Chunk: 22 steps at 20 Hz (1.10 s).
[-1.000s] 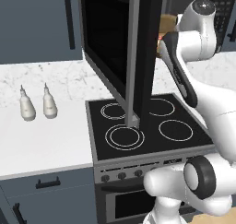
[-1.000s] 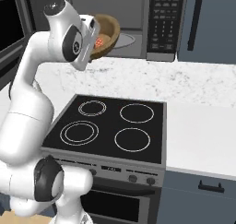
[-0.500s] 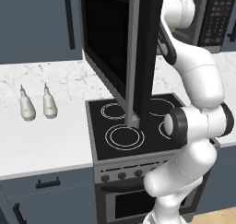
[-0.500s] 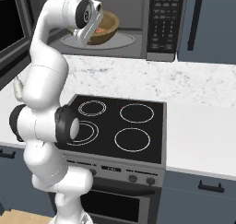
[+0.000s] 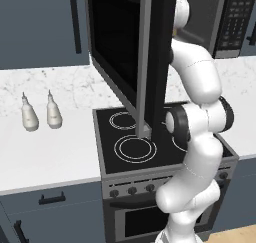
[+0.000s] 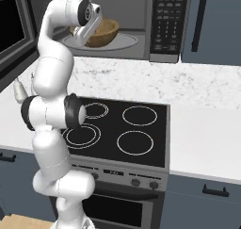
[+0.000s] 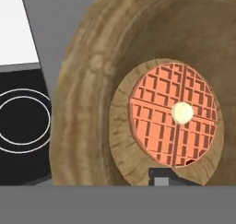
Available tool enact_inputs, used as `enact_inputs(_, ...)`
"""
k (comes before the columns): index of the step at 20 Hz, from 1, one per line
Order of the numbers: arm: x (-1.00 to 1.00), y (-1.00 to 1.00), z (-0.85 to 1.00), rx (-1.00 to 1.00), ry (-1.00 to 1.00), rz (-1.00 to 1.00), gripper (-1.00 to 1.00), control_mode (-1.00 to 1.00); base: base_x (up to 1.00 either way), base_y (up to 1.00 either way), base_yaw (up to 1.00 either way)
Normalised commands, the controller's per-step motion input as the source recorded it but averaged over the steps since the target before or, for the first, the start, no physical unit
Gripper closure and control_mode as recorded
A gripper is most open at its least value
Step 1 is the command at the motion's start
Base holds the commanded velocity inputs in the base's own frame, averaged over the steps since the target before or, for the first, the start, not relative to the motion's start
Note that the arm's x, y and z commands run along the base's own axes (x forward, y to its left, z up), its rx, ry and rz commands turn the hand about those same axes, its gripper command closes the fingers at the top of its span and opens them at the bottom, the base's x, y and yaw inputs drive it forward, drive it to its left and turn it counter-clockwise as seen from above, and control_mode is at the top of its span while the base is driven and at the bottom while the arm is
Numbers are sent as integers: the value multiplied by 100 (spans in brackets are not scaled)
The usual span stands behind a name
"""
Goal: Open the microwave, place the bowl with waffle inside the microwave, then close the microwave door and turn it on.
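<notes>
Kitchen, microwave open | bowl on turntable | end effector grip unclear | withdraw straight, clear of rim.

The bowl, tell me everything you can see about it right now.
The bowl is round, brown and wood-grained, with a thick rim. It sits upright on the pale round plate inside the open microwave. A round orange-red waffle with a grid pattern and a pale dab at its centre lies flat on its bottom. The gripper is right at its near rim; whether it touches is unclear.
</notes>
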Motion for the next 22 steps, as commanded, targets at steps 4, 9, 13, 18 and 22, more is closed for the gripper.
enact_inputs(4, -59, 0, 29, 0, -41, 1, -100, -100, 0, 0, 0)
enact_inputs(9, -100, 0, -6, 0, -40, 9, -100, -100, 0, 0, 0)
enact_inputs(13, -100, -1, -54, -5, -27, 23, -100, -100, 0, 0, 0)
enact_inputs(18, -100, 0, -49, -15, -26, 33, -100, -100, 0, 0, 0)
enact_inputs(22, -100, 0, -37, -15, -25, 37, -100, -100, 0, 0, 0)
